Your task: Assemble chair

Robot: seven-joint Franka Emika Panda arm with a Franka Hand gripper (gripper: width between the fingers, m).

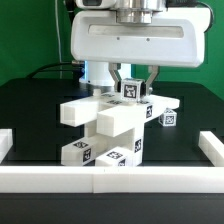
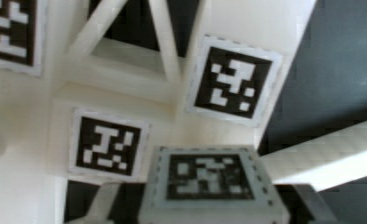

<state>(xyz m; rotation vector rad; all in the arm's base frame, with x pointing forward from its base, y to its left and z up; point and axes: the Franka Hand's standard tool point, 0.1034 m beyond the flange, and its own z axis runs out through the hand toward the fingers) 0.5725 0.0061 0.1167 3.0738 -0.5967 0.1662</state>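
Note:
The chair parts are white blocks with black-and-white tags, fitted together in the middle of the black table. A slab juts toward the exterior view's left, with tagged blocks low in front. My gripper reaches down from the white hand onto the top of the joined parts. It is shut on a small tagged white cube. In the wrist view the cube sits between my dark fingers. Below it are other tagged white faces.
A long white border rail runs along the front of the table and turns back at both sides. A small tagged block lies at the exterior view's right of the joined parts. The robot's base stands behind.

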